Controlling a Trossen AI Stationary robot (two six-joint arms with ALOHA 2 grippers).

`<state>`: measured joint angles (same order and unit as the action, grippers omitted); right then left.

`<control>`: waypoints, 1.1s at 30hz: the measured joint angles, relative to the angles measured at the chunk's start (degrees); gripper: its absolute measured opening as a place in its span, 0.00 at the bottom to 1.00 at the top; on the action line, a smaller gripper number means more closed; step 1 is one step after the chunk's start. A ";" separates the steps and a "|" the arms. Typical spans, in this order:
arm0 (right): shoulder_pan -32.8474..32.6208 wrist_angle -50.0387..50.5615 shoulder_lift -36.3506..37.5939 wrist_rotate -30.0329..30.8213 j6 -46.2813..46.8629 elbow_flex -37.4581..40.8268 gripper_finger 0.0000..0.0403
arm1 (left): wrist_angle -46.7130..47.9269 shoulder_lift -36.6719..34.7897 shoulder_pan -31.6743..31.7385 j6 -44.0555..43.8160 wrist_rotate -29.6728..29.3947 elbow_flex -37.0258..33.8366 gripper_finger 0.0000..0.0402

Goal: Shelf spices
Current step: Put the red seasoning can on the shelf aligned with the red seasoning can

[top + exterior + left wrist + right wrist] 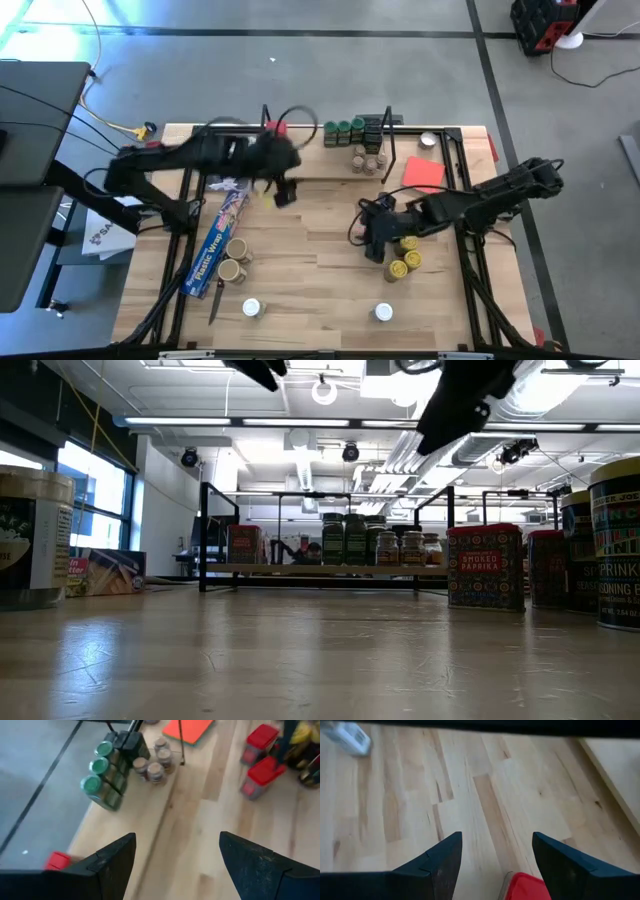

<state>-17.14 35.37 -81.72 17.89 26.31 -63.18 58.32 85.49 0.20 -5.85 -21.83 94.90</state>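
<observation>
Red-lidded tin [526,887] just ahead, between right fingers [445,862]

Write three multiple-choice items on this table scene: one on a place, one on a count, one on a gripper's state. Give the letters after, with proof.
1. Where does the long blue box lie?
A. on the table's left side
B. on the shelf
C. beside the red sheet

2. How many green-lidded jars stand in a row in the left wrist view?
A. one
B. three
C. six

3. How does the right gripper stand?
A. shut on a jar
B. shut and empty
C. open, holding nothing

Answers:
1 A: the high view shows it left of centre on the tabletop.
2 B: three green lids line up.
3 C: its fingers stand apart over bare wood, a red lid just below them.
</observation>
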 joint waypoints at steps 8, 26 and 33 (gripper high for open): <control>1.31 17.12 -7.42 -4.90 2.17 -6.86 0.59 | -10.45 -6.77 -17.31 -17.73 -15.10 -17.32 0.70; 3.40 19.61 -7.60 -8.32 4.37 -2.32 0.61 | -16.30 -6.12 -28.01 -32.08 -29.95 -28.55 0.70; 3.37 19.49 -8.69 -7.24 6.23 -2.32 0.61 | -16.28 -6.12 -28.03 -32.11 -29.89 -28.56 0.70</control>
<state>-13.77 54.86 -90.41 10.66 32.55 -65.49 42.04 79.37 -27.83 -37.95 -51.72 66.35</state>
